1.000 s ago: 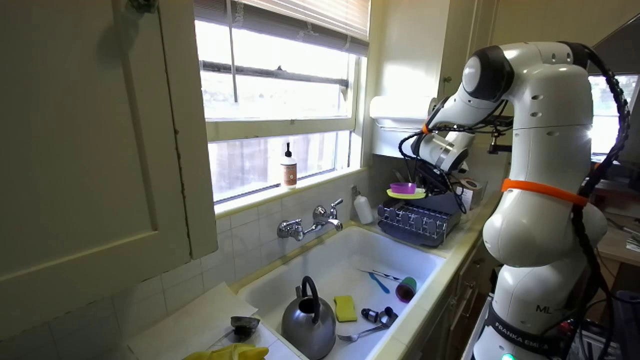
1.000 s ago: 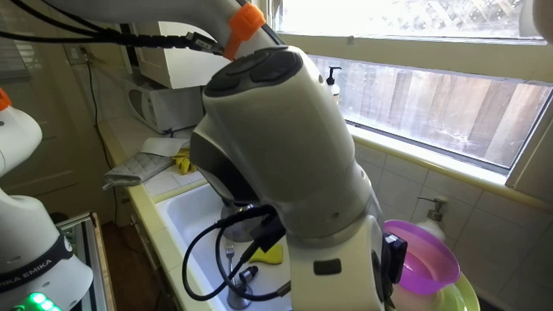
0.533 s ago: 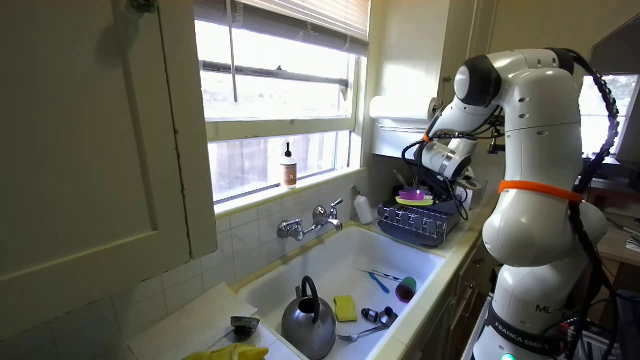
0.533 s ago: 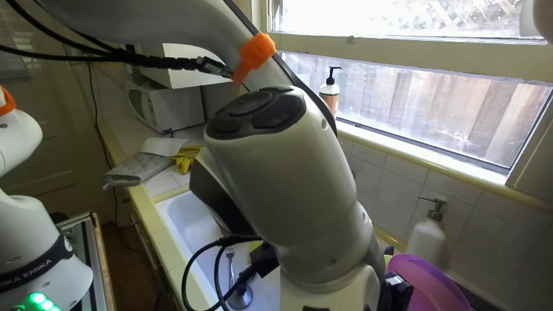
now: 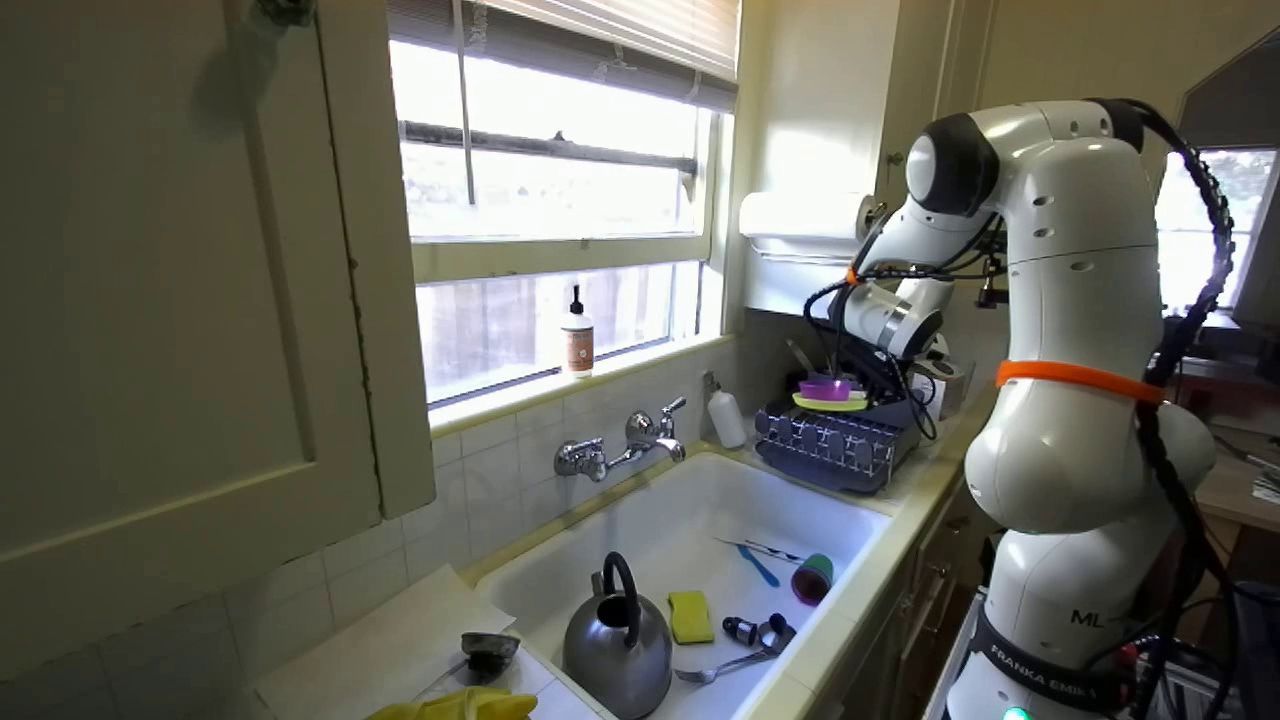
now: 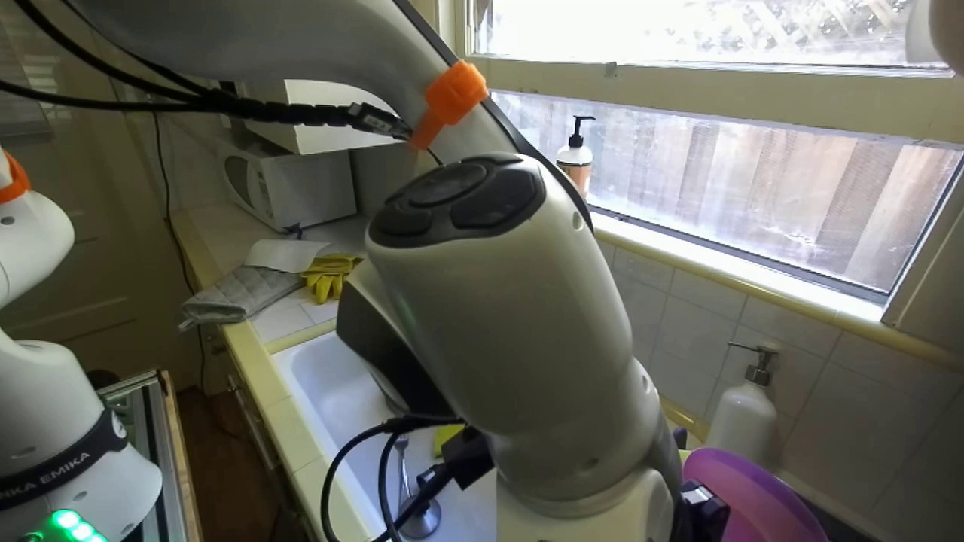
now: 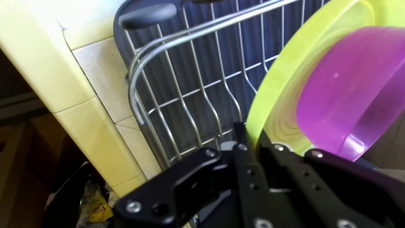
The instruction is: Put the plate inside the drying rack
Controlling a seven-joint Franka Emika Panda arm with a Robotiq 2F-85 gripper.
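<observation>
Your gripper [image 7: 253,136] reaches in from 6 o'clock in the wrist view and has the plate [image 7: 278,82] pinched by its rim. You have that round, lime-yellow plate over the drying rack [image 5: 828,440], face up, with a purple bowl [image 7: 341,95] resting on it; whether its underside touches the wires, you cannot tell. Being round, the plate has no long axis of its own, but in an exterior view you see it almost edge-on and close to level, its outline stretched from 9 to 3 o'clock, the bowl's mouth turned to 12. Seen from the wrist, it runs from your fingers [image 7: 240,133] away toward 1 o'clock, and the bowl's mouth faces about 4. Those fingers are drawn in to little more than the rim's thickness, one on each side of it. Below them your rack stands on the worktop [image 7: 91,136], its upper rim wires running between 8 and 2 o'clock. Back in an exterior view, you find a white soap bottle [image 5: 727,417] just beside the rack, between 9 and 10 o'clock, and a steel kettle [image 5: 618,645] upright in the sink [image 5: 690,500], well apart at 7 to 8.
</observation>
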